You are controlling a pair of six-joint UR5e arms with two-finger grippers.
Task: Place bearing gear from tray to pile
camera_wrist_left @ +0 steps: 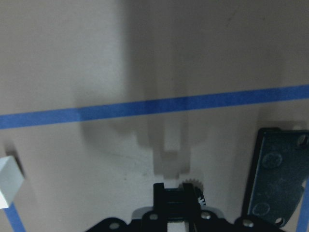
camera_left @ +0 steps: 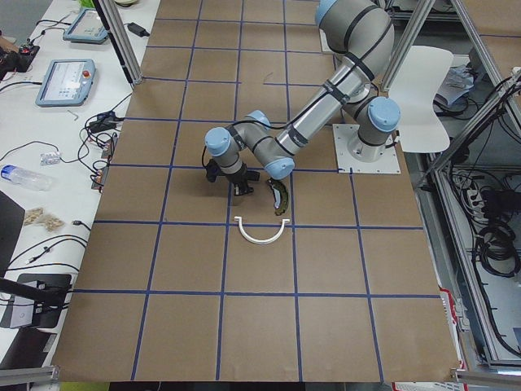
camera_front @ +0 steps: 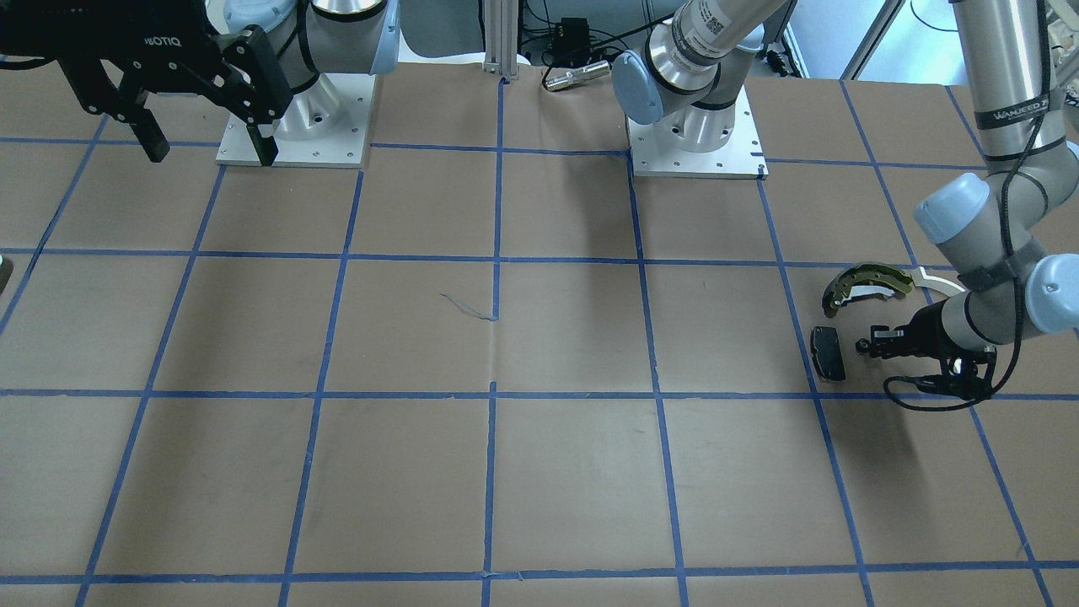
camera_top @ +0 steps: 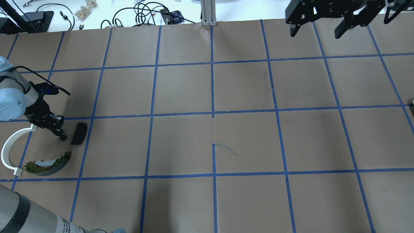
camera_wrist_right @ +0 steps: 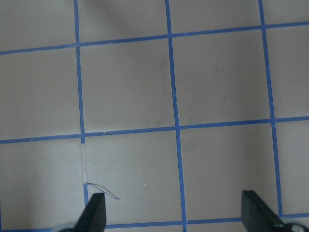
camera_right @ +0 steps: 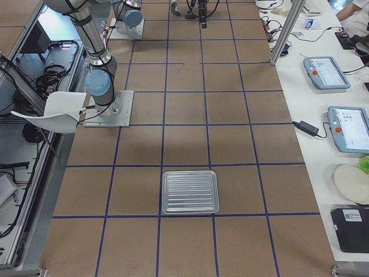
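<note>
The left gripper [camera_wrist_left: 174,191] is closed narrow on the bearing gear [camera_wrist_left: 194,185]. In the wrist cam the small toothed rim looks out just beside the black fingers [camera_wrist_left: 164,198]. The tip is low over the table [camera_front: 506,472], w/ its shadow directly under it. Whether the gear touches the paper, I cannot tell. So the gear is at the pile [camera_front: 872,274], held in the middle of its parts.

Just beside the tip, on the side away from the arm, lies the small black pad [camera_top: 79,133]. It is flat and close to a line of the blue tape grid [camera_top: 93,116]. On the other side of the tip is one end of the white arc [camera_top: 3,152], right next to the wrist in the overhead view. The brake shoe [camera_top: 51,168], olive and black, lies nearer to the robot. One end of it is near the arc's other end; touching or not is unclear.

The tray [camera_right: 190,173], silver and ribbed, shows whole only in the right side cam, i.e. well apart from the pile, toward the table's right end.

The right gripper [camera_wrist_right: 176,212] hangs high over the table, fingers spread wide, w/ nothing between them.
</note>
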